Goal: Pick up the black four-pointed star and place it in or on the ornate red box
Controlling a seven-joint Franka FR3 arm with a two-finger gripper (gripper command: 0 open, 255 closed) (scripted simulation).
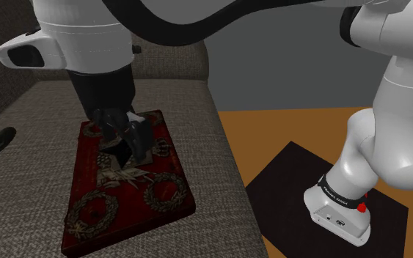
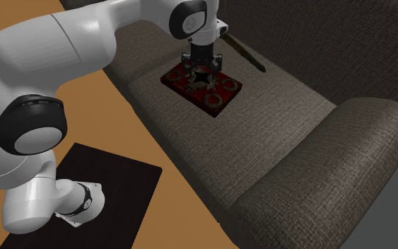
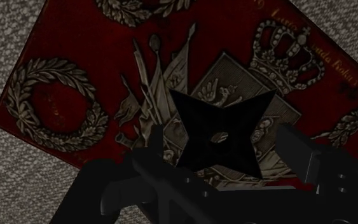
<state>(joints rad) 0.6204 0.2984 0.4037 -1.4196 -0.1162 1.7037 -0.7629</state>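
Sofa (shoulder view): coarse grey-brown seat (image 1: 43, 102) bears the ornate red box (image 1: 164, 194), lying flat; the claw (image 1: 122, 150) hangs low over it, a little toward its far end.
Box (second exterior view): level and well in from the cushion's front edge, claw directly above; a dark rod (image 2: 245, 56) lies beyond, well apart.
Release (wrist view): claw open around the black four-pointed star (image 3: 222, 137), fingers (image 3: 295, 153) clear of its side points. I'd keep the fingers apart and rise vertically so no point catches.
Star to claw: centred between the tips, face-on, over the lid's silver crest.
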